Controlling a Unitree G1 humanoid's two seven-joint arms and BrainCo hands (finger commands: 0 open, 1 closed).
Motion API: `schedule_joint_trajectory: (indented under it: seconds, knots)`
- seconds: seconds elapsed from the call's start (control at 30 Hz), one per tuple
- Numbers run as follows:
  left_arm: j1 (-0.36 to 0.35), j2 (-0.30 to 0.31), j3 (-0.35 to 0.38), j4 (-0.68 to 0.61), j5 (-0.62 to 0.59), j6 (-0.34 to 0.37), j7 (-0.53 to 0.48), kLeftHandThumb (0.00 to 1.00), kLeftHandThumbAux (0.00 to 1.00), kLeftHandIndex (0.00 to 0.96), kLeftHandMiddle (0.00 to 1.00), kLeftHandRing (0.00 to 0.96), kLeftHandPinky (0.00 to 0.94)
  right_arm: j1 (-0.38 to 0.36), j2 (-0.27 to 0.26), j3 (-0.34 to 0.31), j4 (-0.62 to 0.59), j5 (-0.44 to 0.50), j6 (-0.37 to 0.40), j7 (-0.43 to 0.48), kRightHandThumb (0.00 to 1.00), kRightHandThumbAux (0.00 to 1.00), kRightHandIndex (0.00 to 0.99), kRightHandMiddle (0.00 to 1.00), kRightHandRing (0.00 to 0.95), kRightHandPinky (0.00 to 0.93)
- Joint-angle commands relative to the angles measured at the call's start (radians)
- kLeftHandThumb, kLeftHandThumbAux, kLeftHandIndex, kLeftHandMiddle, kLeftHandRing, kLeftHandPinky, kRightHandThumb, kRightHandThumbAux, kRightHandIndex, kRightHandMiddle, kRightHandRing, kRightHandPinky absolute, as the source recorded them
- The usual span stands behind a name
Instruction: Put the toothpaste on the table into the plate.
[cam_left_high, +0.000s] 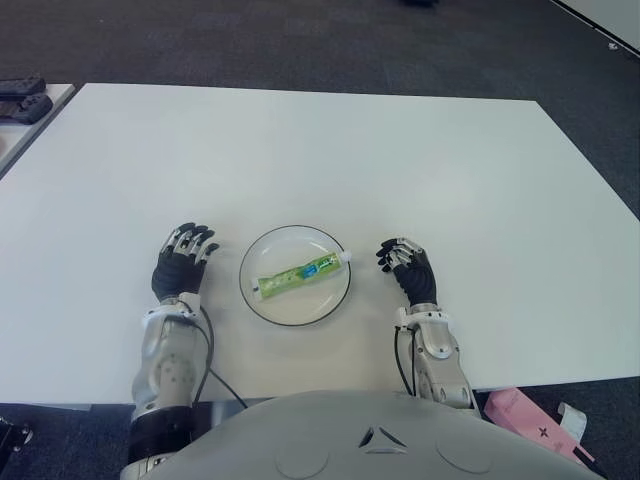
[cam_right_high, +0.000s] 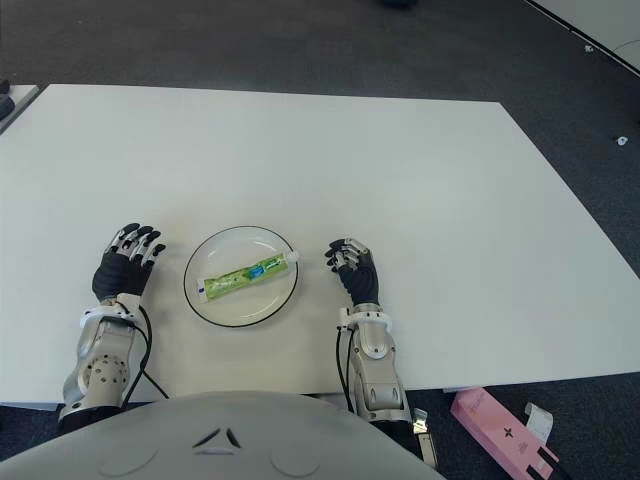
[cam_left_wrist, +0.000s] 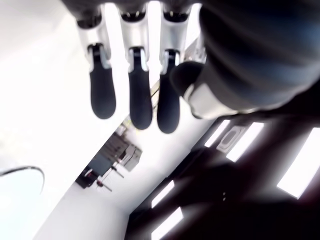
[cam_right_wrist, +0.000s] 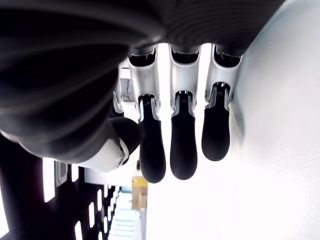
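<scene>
Grey carpet is seen beyond a broad white table (cam_left_high: 320, 150), at whose near edge the scene is set. A green toothpaste (cam_left_high: 300, 272) tube is found lying flat inside the clear, dark-rimmed plate (cam_left_high: 262, 304), its white cap pointed toward the far right rim; the task is judged to be done, as things lie. The left hand (cam_left_high: 182, 262) is shown just left of the plate and the right hand (cam_left_high: 407, 267) just right of it, both with fingers partly curled and relaxed and nothing held (each wrist view confirms bent, empty fingers). Neither hand is touching the plate.

The tube is judged to be light and soft-walled, somewhat slick, and likely to dent if squeezed hard; should it be handled again, it would best be taken across the middle of its body, with the stiffer cap end as a second choice. Printing is visible on the tube, but no brand or wording can be read.
</scene>
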Motion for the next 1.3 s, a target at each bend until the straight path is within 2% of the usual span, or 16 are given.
schedule_joint_trajectory:
  seconds: [0.03, 0.3, 0.57, 0.9, 1.3]
  knots:
    - [0.004, 0.018, -0.011, 0.071, 0.033, 0.064, -0.051, 0.717, 0.716, 0.432, 0.494, 0.506, 0.517, 0.007, 0.001, -0.006, 0.022, 0.000, 0.015, -0.003, 0.708, 0.725, 0.431, 0.544, 0.546, 0.546]
    - [-0.022, 0.045, -0.037, 0.136, 0.099, 0.075, -0.125, 0.716, 0.715, 0.433, 0.508, 0.510, 0.518, 0.009, 0.002, -0.004, 0.013, 0.002, 0.021, -0.001, 0.709, 0.726, 0.431, 0.544, 0.552, 0.554]
    - [-0.046, 0.060, -0.052, 0.201, 0.160, 0.047, -0.185, 0.717, 0.714, 0.434, 0.522, 0.522, 0.528, 0.012, 0.001, 0.001, 0.007, -0.005, 0.015, -0.002, 0.709, 0.726, 0.431, 0.541, 0.550, 0.554]
    - [-0.045, 0.052, -0.080, 0.217, 0.221, 0.002, -0.229, 0.719, 0.713, 0.437, 0.556, 0.546, 0.549, 0.011, 0.002, -0.001, 0.001, 0.006, 0.024, 0.005, 0.708, 0.724, 0.432, 0.543, 0.546, 0.548]
    - [-0.053, 0.051, -0.109, 0.264, 0.253, 0.016, -0.241, 0.718, 0.712, 0.437, 0.540, 0.526, 0.528, 0.007, -0.003, 0.005, -0.006, -0.002, 0.035, 0.006, 0.709, 0.726, 0.431, 0.534, 0.548, 0.556]
